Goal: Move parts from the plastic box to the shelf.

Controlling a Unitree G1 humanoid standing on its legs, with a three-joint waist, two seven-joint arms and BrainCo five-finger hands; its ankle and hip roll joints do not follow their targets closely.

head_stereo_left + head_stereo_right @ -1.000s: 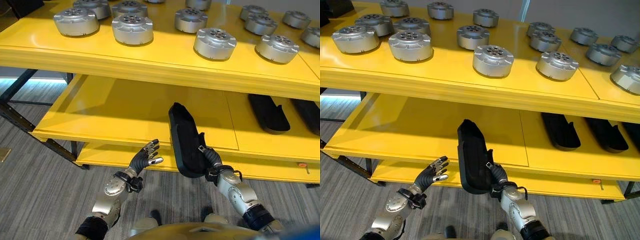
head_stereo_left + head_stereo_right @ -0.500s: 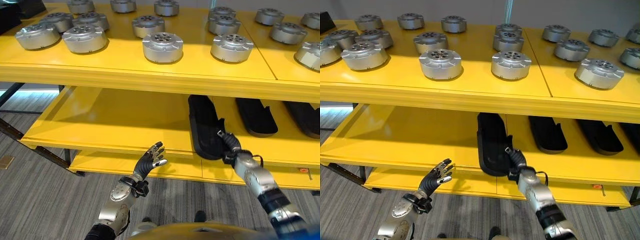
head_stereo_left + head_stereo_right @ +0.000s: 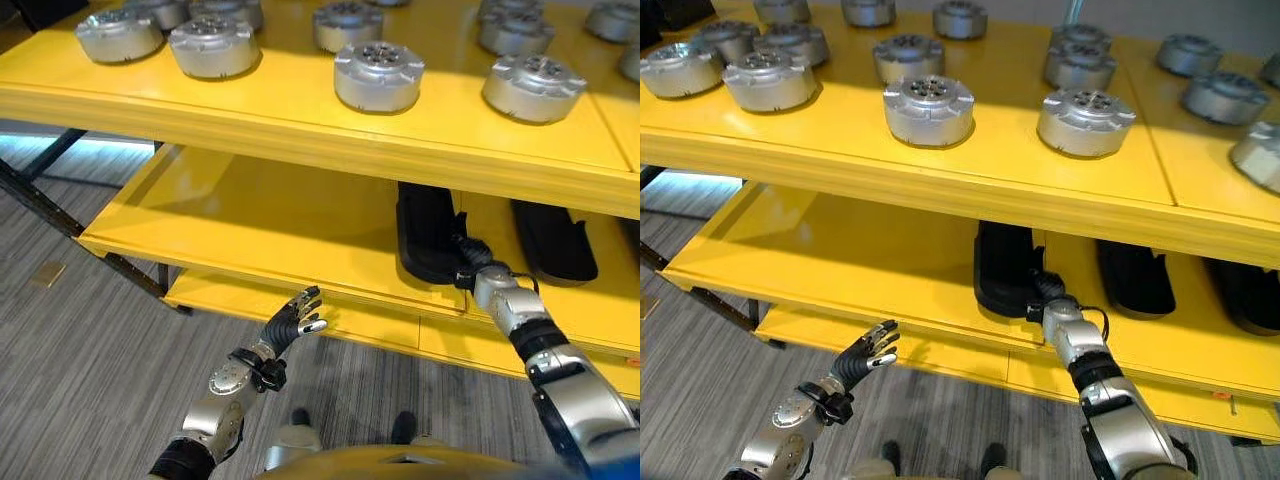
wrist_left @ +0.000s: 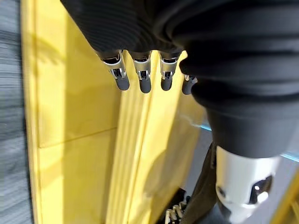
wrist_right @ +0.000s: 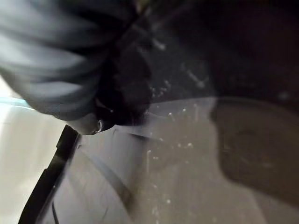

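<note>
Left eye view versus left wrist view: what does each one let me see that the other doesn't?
The left eye view takes in the round silver parts on the top level and the right robot hand at the near end of a black part on the level below. The left wrist view gives a close look at the left robot hand, fingers straight, holding nothing. Both show the yellow shelf and that hand.

Middle shelf (image 3: 250,215) bare left of black part (image 3: 425,235); more black parts (image 3: 550,240) crowd right side.
</note>
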